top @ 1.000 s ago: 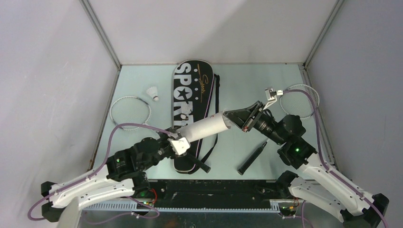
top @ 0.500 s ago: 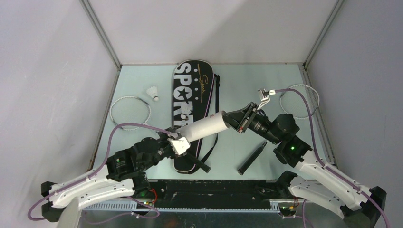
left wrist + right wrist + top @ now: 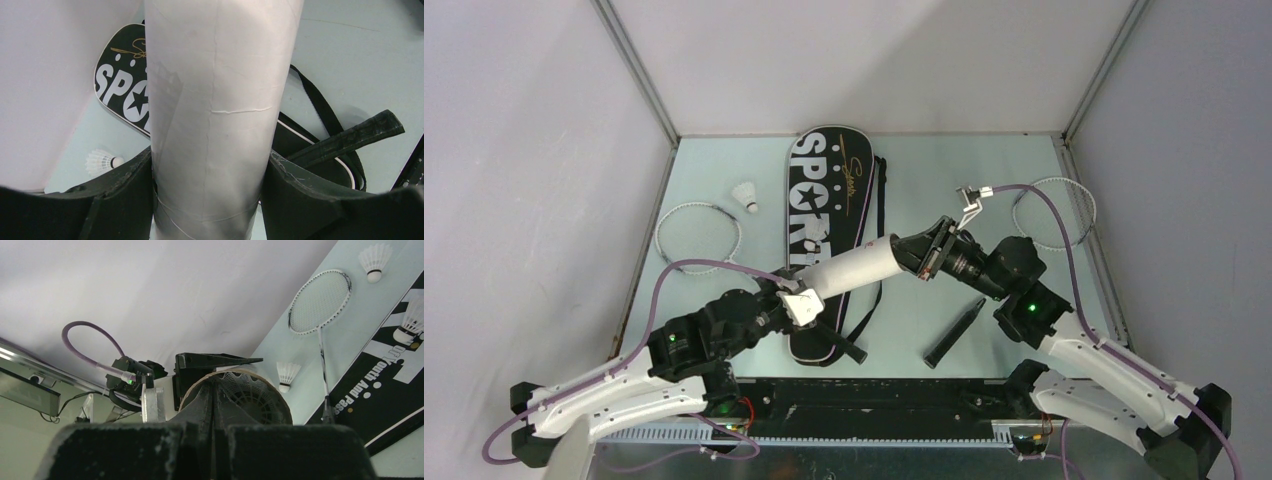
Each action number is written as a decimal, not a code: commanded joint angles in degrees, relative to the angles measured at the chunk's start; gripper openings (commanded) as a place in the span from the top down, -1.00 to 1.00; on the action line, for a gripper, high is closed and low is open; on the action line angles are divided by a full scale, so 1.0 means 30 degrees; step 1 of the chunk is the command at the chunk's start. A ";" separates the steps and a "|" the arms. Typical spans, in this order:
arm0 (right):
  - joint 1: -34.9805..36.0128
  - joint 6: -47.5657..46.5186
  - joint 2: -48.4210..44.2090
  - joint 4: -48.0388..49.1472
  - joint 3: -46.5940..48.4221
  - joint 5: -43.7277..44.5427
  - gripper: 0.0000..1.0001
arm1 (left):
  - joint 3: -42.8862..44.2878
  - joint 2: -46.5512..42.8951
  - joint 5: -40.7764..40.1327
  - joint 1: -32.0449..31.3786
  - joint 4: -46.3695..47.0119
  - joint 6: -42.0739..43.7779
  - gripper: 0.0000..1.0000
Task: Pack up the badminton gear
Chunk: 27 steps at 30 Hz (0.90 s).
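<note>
I saw the white tube (image 3: 854, 268) tilted across the black bag (image 3: 824, 180) on the surface (image 3: 924, 180), its near end clamped in the left end effector (image 3: 797, 302), a shuttlecock (image 3: 247, 392) in its open mouth, where the right end effector (image 3: 916, 254) sat with fingers pressed together.

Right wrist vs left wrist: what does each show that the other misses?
Right wrist only: the open end of the tube with a shuttlecock inside, and a racket head. Left wrist only: both left fingers clamping the tube's side, and a black handle at the end of the bag. Both: tube, bag, a loose shuttlecock.
</note>
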 commanded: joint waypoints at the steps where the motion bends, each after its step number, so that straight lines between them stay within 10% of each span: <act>1: 0.0160 0.0537 0.0067 0.0959 0.0008 -0.0494 1.00 | 0.0126 -0.0126 -0.0317 0.0035 0.1773 -0.0217 0.16; 27: -0.1817 -0.5859 -0.7872 -0.5304 0.0374 0.3141 -0.72 | 0.2095 0.0867 0.1576 0.0036 0.2599 -0.3130 0.19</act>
